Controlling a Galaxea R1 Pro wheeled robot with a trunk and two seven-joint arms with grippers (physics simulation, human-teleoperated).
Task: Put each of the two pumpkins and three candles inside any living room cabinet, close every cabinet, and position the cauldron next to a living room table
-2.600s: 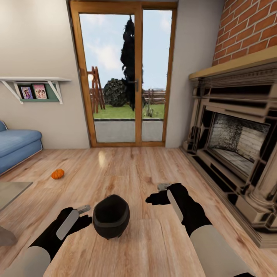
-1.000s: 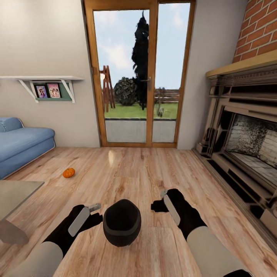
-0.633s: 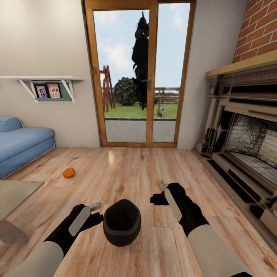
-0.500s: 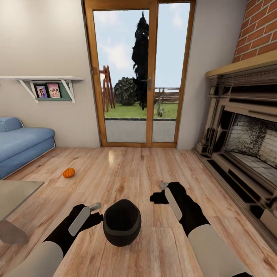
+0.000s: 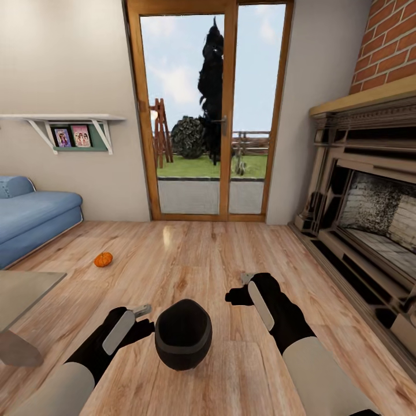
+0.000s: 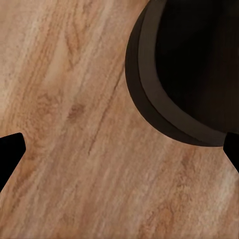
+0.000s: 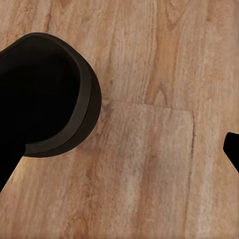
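The cauldron (image 5: 183,334) sits on the wooden floor (image 5: 202,260) between the two arms, mouth up; its inside is so dark that nothing in it can be made out. In the left wrist view the cauldron (image 6: 191,69) is cut off by the frame, and in the right wrist view the cauldron (image 7: 42,94) is partly covered by a dark fingertip.

The left gripper (image 5: 140,323) hangs just beside the pot's left flank. Its fingertips show in the left wrist view as dark corners at opposite edges, set wide apart, with bare floor and part of the pot between them. The right gripper (image 5: 236,296) hangs off the pot's far right side, a little apart from it. Its fingertips also sit at opposite edges of the right wrist view, spread wide and clasping nothing. From the head view, whether either gripper touches the pot is hard to tell.

One pumpkin (image 5: 103,259) lies on the floor well away, toward the blue sofa (image 5: 34,216). A corner of the table (image 5: 23,289) juts in at the left edge, the rest cut off. Ahead is a glass door (image 5: 211,115), to the right a fireplace (image 5: 370,219), and on the left wall a shelf (image 5: 63,124) with small pictures too blurred to read
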